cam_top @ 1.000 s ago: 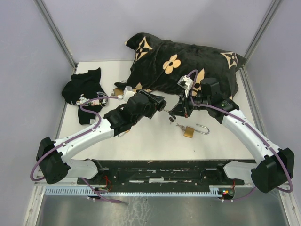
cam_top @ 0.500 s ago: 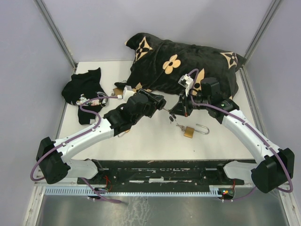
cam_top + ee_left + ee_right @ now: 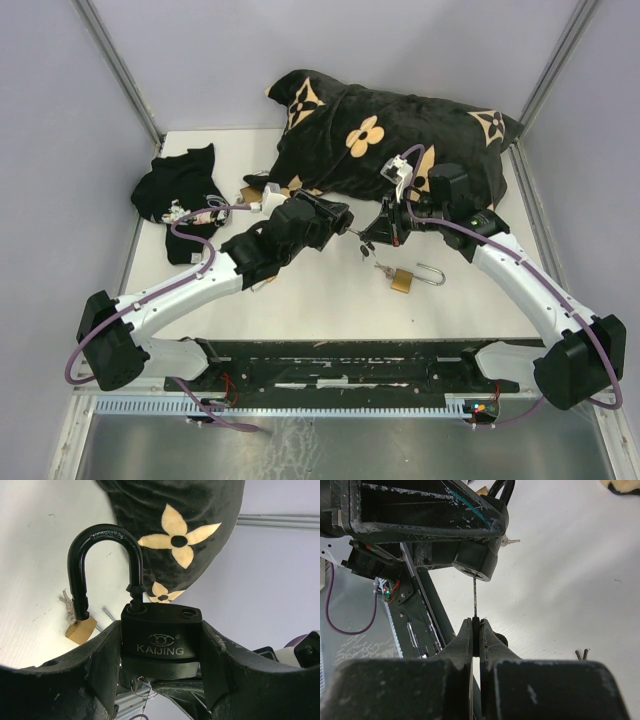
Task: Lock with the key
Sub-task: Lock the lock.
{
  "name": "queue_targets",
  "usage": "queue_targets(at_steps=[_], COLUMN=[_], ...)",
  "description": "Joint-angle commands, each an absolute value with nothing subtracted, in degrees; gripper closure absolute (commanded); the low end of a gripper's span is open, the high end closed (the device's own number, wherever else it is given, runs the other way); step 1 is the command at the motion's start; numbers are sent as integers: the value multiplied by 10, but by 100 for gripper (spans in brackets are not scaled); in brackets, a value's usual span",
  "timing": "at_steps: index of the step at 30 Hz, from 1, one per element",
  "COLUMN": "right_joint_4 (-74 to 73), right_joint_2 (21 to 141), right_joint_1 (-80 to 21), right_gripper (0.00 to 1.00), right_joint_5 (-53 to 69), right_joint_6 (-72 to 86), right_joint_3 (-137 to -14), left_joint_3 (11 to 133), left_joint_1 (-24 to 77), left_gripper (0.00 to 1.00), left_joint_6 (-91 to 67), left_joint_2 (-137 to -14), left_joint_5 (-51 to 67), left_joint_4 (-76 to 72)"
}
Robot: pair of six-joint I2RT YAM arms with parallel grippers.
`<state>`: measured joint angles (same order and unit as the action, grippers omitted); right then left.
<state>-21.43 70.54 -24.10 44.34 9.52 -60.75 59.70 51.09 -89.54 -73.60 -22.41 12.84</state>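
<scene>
Close to the left pincer (image 3: 340,218), the right pincer (image 3: 476,627) has been held still.
A black KAIJING padlock (image 3: 161,642), shackle open, is gripped by its body in the left pincer above the white tabletop (image 3: 320,290); a thin metal key (image 3: 475,600) is pinched in the clenched right pincer, tip at the padlock's underside.

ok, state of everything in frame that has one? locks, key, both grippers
black KAIJING padlock: shackle open, one leg out of the body.
left gripper: clamped on that padlock's body.
right gripper: shut on the key.
key: tip at the padlock's keyhole, depth unclear.
brass padlock: lying on the table, not held; shackle state unclear.
</scene>
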Motion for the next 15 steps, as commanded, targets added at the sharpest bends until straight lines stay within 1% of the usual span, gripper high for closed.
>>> queue_targets(at_steps=[1, 10, 15], right_joint_4=[-158, -101, -80], right_joint_2=[692, 695, 699], right_joint_1=[-237, -221, -221], right_gripper=[99, 99, 98], right_joint_5=[442, 444, 439], right_joint_6=[107, 173, 183], right_joint_3=[-624, -620, -624], left_joint_3=[609, 598, 589], left_joint_1=[515, 517, 516], left_gripper=[97, 97, 97], left_joint_6=[-920, -937, -962], left_joint_2=[-722, -723, -726], left_joint_5=[-215, -216, -213], left_joint_4=[71, 65, 55])
